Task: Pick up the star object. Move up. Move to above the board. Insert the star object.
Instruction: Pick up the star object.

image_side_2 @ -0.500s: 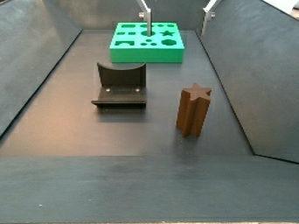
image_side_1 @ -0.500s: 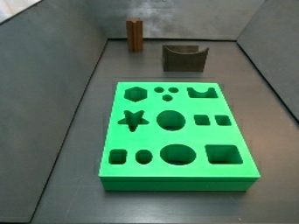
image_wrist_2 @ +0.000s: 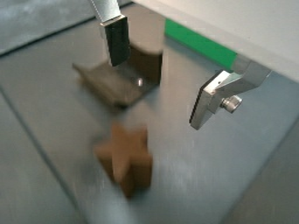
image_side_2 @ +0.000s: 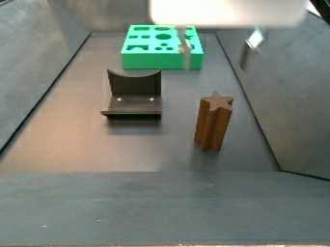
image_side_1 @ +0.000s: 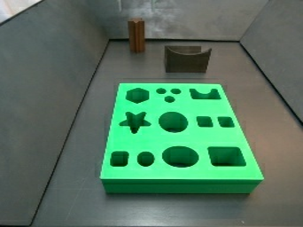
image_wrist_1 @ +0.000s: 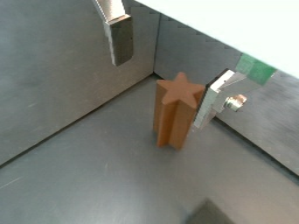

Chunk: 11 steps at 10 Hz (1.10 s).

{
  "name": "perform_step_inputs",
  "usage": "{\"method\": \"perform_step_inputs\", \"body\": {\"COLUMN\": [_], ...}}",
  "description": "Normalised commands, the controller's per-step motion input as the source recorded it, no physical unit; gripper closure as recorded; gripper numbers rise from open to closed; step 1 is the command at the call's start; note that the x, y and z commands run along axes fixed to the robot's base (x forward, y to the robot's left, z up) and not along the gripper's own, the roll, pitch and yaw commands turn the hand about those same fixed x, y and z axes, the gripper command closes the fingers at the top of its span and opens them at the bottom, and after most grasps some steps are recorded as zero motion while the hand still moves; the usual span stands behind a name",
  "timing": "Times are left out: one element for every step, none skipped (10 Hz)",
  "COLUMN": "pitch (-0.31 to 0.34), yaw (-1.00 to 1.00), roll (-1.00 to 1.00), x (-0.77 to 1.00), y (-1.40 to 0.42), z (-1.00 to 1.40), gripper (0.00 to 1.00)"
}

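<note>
The star object (image_side_2: pixel 214 121) is a brown ridged prism standing upright on the dark floor, apart from everything; it also shows in a side view (image_side_1: pixel 136 34) and in both wrist views (image_wrist_1: pixel 177 109) (image_wrist_2: pixel 126 157), blurred in one. The green board (image_side_1: pixel 178 186) with its cut-out holes lies flat; in a side view (image_side_2: pixel 142 60) it lies at the far end. My gripper (image_side_2: pixel 222 46) is open and empty, in the air between the board and the star object. In a wrist view my gripper (image_wrist_1: pixel 170 70) has one finger (image_wrist_1: pixel 218 98) close beside the star's top.
A dark grey-brown block with a U-shaped notch (image_side_2: pixel 133 94) sits on the floor beside the star object, also in a side view (image_side_1: pixel 187 58) and a wrist view (image_wrist_2: pixel 122 74). Grey walls enclose the floor on three sides.
My gripper has come lower and toward the star object. The star object, the block and the board have not moved.
</note>
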Motion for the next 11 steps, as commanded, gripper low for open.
{"method": "perform_step_inputs", "body": {"pitch": [-0.197, -0.186, -0.099, -0.021, 0.0, -0.011, -0.08, -0.089, -0.009, 0.0, 0.0], "yaw": [0.18, 0.24, 0.35, 0.48, 0.41, 0.12, 0.11, 0.09, 0.0, 0.25, 0.0], "roll": [0.01, 0.0, -0.01, -0.02, -0.01, -0.03, 0.0, 0.0, -0.01, 0.0, 0.0], "x": [-0.21, -0.07, 0.09, 0.29, 0.28, 0.05, 0.0, 0.0, 0.0, 0.0, 0.0], "y": [0.45, 0.46, 0.4, 0.28, 0.16, 0.08, 0.03, 0.04, 0.0, 0.23, 0.0], "z": [-0.54, -0.49, -0.39, -0.35, -0.37, -0.38, -0.52, -0.54, -0.15, -0.18, 0.0], "gripper": [0.0, 0.0, 0.0, 0.0, 0.0, 0.0, 0.0, 0.0, 0.0, 0.0, 0.0]}}
